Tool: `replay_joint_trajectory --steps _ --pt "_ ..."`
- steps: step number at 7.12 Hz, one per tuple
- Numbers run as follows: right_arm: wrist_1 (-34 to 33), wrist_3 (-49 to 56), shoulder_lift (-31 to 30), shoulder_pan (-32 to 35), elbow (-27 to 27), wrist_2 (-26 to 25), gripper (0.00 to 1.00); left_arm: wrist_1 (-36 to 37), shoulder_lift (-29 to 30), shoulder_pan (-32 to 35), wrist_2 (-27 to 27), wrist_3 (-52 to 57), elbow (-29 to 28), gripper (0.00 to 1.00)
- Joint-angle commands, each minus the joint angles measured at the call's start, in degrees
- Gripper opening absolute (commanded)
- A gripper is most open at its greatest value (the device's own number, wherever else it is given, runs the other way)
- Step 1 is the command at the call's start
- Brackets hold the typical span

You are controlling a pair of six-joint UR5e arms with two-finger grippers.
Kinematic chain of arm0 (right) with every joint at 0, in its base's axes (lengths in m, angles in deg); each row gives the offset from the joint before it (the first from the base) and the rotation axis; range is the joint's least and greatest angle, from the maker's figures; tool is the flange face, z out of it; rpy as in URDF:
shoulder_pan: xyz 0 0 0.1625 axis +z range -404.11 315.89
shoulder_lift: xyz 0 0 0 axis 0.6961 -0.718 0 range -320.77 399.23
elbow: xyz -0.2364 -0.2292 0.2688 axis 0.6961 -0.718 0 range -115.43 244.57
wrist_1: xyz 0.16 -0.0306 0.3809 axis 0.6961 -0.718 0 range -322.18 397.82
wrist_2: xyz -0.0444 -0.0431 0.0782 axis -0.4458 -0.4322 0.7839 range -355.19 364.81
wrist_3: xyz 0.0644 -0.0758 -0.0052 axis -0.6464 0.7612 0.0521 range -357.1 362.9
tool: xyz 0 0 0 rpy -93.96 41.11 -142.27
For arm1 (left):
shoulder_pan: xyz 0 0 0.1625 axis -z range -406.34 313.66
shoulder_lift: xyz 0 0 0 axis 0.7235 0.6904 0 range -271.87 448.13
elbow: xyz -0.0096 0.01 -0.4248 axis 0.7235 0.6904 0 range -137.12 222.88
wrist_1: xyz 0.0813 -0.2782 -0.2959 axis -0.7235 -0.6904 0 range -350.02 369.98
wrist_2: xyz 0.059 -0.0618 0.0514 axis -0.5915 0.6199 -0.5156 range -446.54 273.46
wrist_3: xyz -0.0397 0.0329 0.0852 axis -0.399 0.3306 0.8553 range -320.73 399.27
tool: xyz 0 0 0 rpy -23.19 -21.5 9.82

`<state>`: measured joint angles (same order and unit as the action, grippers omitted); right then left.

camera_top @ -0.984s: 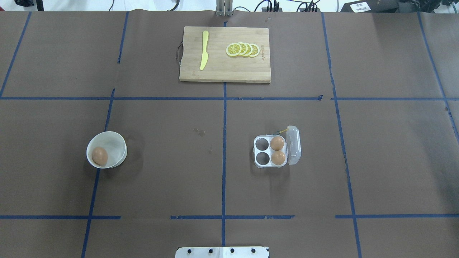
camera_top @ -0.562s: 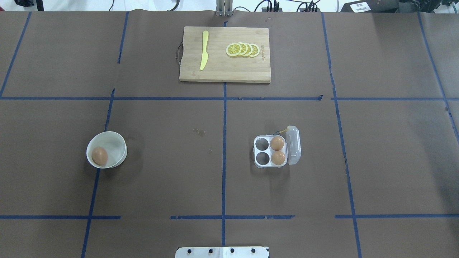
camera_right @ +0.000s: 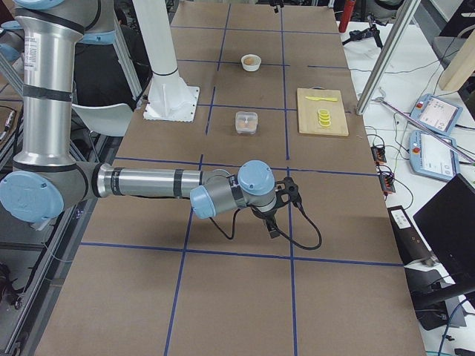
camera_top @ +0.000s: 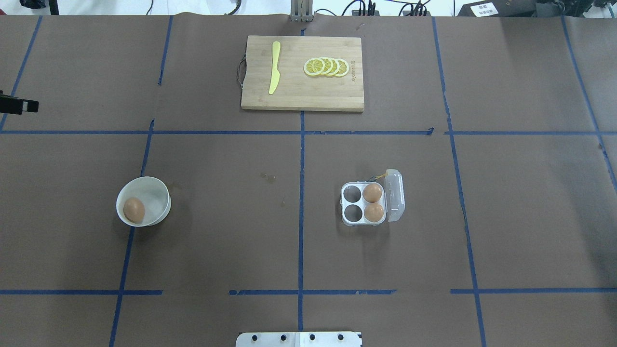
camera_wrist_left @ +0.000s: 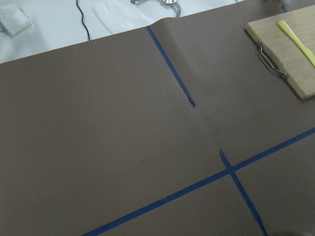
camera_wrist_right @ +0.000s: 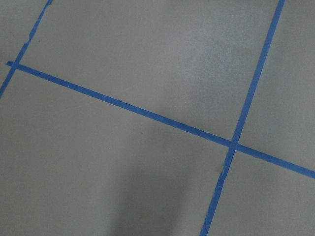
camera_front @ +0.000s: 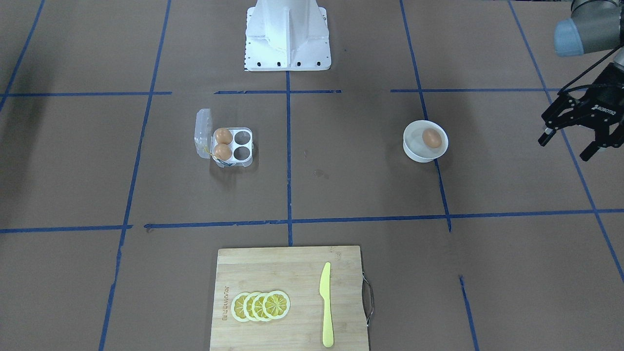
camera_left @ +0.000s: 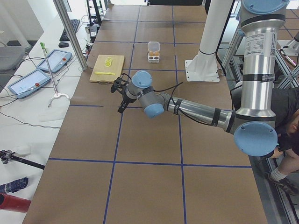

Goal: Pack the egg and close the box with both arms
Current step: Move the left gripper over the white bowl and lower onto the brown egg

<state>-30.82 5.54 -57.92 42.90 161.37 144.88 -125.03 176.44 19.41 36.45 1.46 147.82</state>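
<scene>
Left tool [camera_front: 564, 148]: fingers spread apart, nothing between them, hanging above the bench [camera_front: 341, 195] at its left end. Egg [camera_front: 432, 138]: lies in a white bowl [camera_front: 414, 153], to the right of the left tool and well apart from it. Box [camera_front: 233, 146]: stands farther to the right of the left tool, beyond the bowl, with its clear lid [camera_front: 202, 134] swung open on the side away from that tool. Two other eggs [camera_front: 223, 144] fill the two cells next to the lid; the two cells nearer the left tool are vacant. Right tool [camera_right: 273, 226]: seen only in the right side view, low over bare bench at the right end, with the box well beyond it toward the bench middle; its fingers are spread apart. Cutting board [camera_front: 292, 273]: carries lemon slices [camera_front: 261, 305] and a yellow knife [camera_front: 326, 304], farther from the robot than either tool.
</scene>
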Motion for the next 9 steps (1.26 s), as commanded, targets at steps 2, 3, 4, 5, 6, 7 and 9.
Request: replay_joint_trajectory --steps 2,3,4,5,6,7,9 --pt "0.0 0.0 -0.05 0.0 -0.03 0.03 1.0 0.27 -0.06 -13.67 -8.78 -18.48 4.03 0.81" --pt "0.0 0.0 -0.05 0.0 -0.12 -0.06 1.0 0.36 -0.06 -17.98 -12.12 -22.97 4.57 0.81" --pt "0.0 0.0 -0.05 0.0 -0.12 -0.06 1.0 0.44 0.03 -21.16 -14.68 -26.23 4.66 0.81" --pt "0.0 0.0 -0.05 0.0 -0.2 -0.06 1.0 2.18 0.11 -23.63 -17.4 -28.79 4.66 0.8" --pt "0.0 0.0 -0.05 0.0 -0.21 -0.06 1.0 4.2 0.2 -26.0 -19.95 -30.9 4.57 0.79" --pt "0.0 -0.09 -0.05 0.0 -0.29 -0.06 1.0 5.01 0.2 -28.02 -21.28 -32.14 4.4 0.79" --pt "0.0 0.0 -0.05 0.0 -0.47 0.03 1.0 5.8 0.2 -31.2 -21.91 -34.52 4.4 0.78"
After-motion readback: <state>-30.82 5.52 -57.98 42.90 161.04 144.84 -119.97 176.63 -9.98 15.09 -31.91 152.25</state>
